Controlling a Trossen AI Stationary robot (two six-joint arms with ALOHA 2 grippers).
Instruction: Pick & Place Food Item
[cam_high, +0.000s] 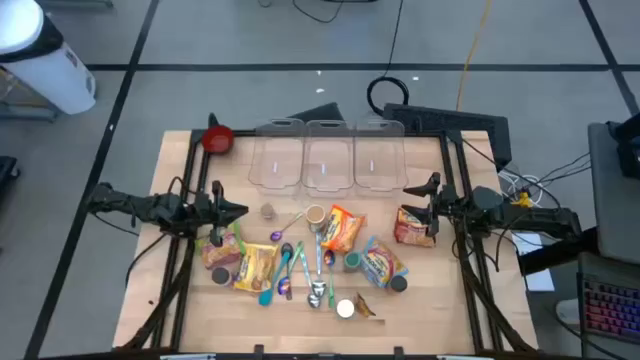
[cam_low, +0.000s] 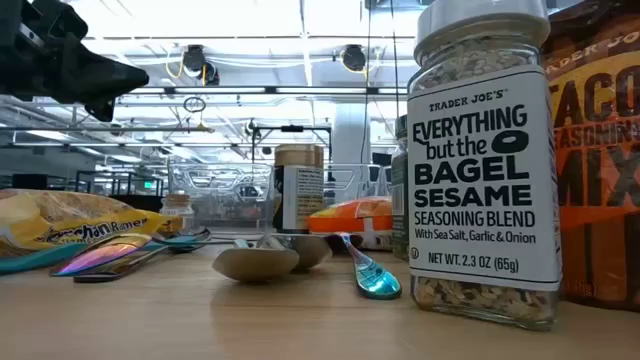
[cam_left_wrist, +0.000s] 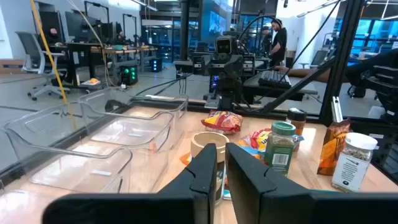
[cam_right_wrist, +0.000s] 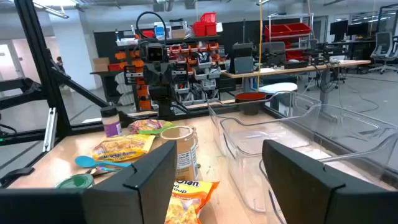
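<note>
Several noodle packets lie flat on the wooden table: two at the left (cam_high: 222, 248) (cam_high: 255, 265), one in the middle (cam_high: 343, 228), one at the near right (cam_high: 380, 265) and one at the right (cam_high: 413, 225). My left gripper (cam_high: 240, 210) (cam_left_wrist: 222, 168) hovers shut and level at the table's left, pointing right, above the left packets, with nothing in it. My right gripper (cam_high: 425, 197) (cam_right_wrist: 217, 152) stands open at the right, pointing left, just on the far side of the right packet. An orange packet (cam_right_wrist: 186, 199) shows low between its fingers, clear of them.
Three clear bins (cam_high: 278, 155) (cam_high: 328, 155) (cam_high: 380, 155) stand in a row at the far edge, with a red bowl (cam_high: 218, 138) at the far left. A brown jar (cam_high: 315, 215), spice jars (cam_high: 352, 262) (cam_low: 485, 160) and several spoons (cam_high: 290, 270) lie among the packets.
</note>
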